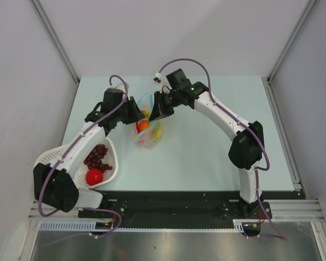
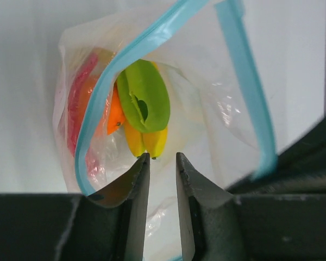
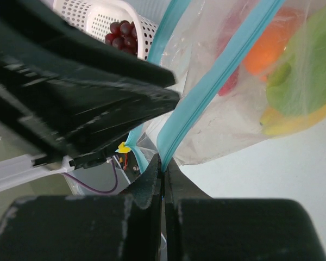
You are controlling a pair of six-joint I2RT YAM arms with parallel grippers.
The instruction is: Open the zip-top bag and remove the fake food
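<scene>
1. Two pieces of fake food, the grape bunch [image 1: 96, 156] and the red round piece [image 1: 94, 175], lie in the white mesh basket [image 1: 116, 156] at the left arm's side. The rest is inside the zip-top bag [image 1: 146, 133], which hangs between the two grippers above the middle of the table [image 1: 206, 157].
2. The right gripper [image 3: 163, 160] has its jaws pressed together on the blue zip strip [image 3: 206, 92], pinching one lip of the mouth and carrying the bag by it.
3. The left gripper [image 2: 162, 159] has its jaws a narrow gap apart with nothing solid between them. Crinkled film shows through the gap, but I cannot tell whether it touches the pads.
4. What the next move turns on: the mouth gapes toward the left gripper, and the food lies straight ahead of its tips. The yellow banana-like piece [image 2: 146, 142] is partly hidden, its end just beyond the fingertips and its long axis running away from them. The green oval [image 2: 146, 98] lies in front of it, with the orange ball [image 2: 115, 114] to the side. I judge the left arm is the one to reach in, and its jaws look too narrow for the banana as they stand.
5. Something pink-red sits against the far wall of the bag, too blurred by the plastic to name. From above, both grippers cover the mouth, and the right wrist view is half blocked by the left gripper's dark body.
</scene>
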